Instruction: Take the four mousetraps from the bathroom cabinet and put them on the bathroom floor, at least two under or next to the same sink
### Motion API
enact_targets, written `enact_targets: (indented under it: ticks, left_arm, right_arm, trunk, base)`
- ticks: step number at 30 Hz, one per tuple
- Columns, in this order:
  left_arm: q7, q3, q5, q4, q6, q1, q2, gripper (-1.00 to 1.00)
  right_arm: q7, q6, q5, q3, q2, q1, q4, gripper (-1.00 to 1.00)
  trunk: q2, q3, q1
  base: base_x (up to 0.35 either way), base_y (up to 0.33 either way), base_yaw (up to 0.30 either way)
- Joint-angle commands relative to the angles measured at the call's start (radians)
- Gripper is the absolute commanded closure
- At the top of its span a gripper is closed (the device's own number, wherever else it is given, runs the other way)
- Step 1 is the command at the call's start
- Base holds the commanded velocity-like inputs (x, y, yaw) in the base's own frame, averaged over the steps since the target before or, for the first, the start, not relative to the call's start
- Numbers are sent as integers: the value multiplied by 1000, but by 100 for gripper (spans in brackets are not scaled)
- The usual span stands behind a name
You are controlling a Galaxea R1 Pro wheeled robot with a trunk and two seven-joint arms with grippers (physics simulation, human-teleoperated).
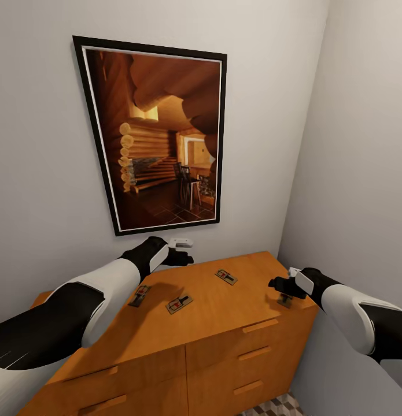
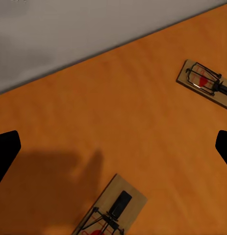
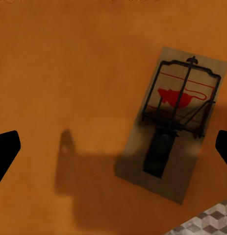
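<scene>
Home corner: wooden cabinet (image 1: 224, 341), framed picture (image 1: 157, 136).

Two plain pale grey walls (image 1: 39, 150) are seen meeting in a corner at the right. A large black-framed picture (image 1: 160, 138) of a log-cabin interior is hung on the rear wall. A strip of cube-patterned floor tile (image 1: 270, 407) is visible at the lower edge. Soft, even lighting is noted, with faint shadows cast on the wall below the frame.
</scene>
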Motion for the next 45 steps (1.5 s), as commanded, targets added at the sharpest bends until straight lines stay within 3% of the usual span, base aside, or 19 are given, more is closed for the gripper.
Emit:
enact_targets:
  ticks: [1,45]
  left_arm:
    - [-2,-7,5,0,3,-1,0,-100]
    - [-2,-7,5,1,3,-1,0,-100]
  right_arm:
    - [1,0,-4,-5,-1,-2,2,-100]
    - [0,-37,-10,-5,-15,10,3,-100]
  trunk:
    - [-2,-2,0]
    - [-2,-2,0]
  base:
    - [0,0,0]
    - [0,0,0]
